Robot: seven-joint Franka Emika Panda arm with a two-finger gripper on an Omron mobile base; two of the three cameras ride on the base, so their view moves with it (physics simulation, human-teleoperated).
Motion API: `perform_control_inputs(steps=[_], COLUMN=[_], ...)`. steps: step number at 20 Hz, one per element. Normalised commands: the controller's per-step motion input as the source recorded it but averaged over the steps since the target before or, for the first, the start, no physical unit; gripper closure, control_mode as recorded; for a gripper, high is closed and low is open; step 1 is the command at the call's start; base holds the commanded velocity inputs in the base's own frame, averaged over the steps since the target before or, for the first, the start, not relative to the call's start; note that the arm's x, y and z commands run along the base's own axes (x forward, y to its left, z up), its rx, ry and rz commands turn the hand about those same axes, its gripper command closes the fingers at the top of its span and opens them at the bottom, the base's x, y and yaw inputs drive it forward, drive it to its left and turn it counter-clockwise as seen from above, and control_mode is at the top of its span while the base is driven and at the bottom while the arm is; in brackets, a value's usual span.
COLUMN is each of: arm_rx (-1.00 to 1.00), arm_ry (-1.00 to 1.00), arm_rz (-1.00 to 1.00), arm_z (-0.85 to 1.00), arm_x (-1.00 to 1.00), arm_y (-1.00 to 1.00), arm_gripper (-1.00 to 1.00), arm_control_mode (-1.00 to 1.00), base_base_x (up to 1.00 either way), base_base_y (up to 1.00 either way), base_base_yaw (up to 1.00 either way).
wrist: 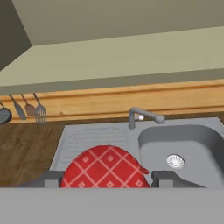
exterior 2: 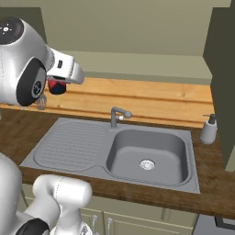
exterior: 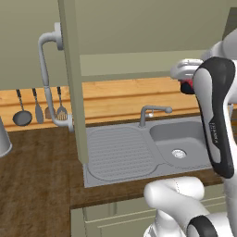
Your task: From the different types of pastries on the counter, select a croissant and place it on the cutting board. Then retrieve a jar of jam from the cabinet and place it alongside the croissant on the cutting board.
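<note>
Gripping a jam jar (wrist: pixel 104 167) with a red-and-white checked lid, the gripper (wrist: pixel 104 177) is closing its 2 dark fingertips (wrist: pixel 164 178) against the jar's opposite sides, so the lid is sitting between them in the hand view. In the left base view the jar (exterior: pixel 186 86) is showing as a small red and dark shape under the white hand, held high in the air in front of the upper cabinet (exterior: pixel 152 32) and above the sink (exterior: pixel 178 146). In the right base view the same jar (exterior 2: pixel 57 86) is hanging beside the arm's big white joint, over the left end of the draining board (exterior 2: pixel 69 144).

Below it, a grey steel sink unit is lying set into a dark wooden counter (exterior: pixel 32 185), with a ribbed draining board on the left, a deep basin (exterior 2: pixel 149 153) with a round drain on the right, and a grey faucet (exterior 2: pixel 117 114) standing at the back edge between them. A light wooden backsplash (exterior 2: pixel 151 98) is running along the wall behind. 4 utensils (exterior: pixel 39 111) are hanging on it to the left, among them a ladle and a slotted spatula. An olive cabinet door (exterior: pixel 74 83) is standing open, edge-on, with a curved grey handle (exterior: pixel 48 74). A grey soap dispenser (exterior 2: pixel 209 129) is standing on the counter right of the basin.
</note>
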Motion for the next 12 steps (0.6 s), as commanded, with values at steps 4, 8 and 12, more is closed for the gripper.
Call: perform_control_inputs(steps=[4, 8, 12], arm_rx=[0.00, 0.00, 0.00], arm_ry=[0.00, -0.01, 0.00], arm_rz=[0.02, 0.00, 0.00], arm_z=[0.01, 0.02, 0.01], arm_x=[-0.67, -0.34, -0.19], arm_y=[-0.06, 0.00, 0.02], arm_gripper=[1.00, 1.00, 1.00], arm_control_mode=[-1.00, -1.00, -1.00], base_base_x=[0.00, 0.00, 0.00], base_base_y=[0.00, 0.00, 0.00], base_base_yaw=[0.00, 0.00, 0.00])
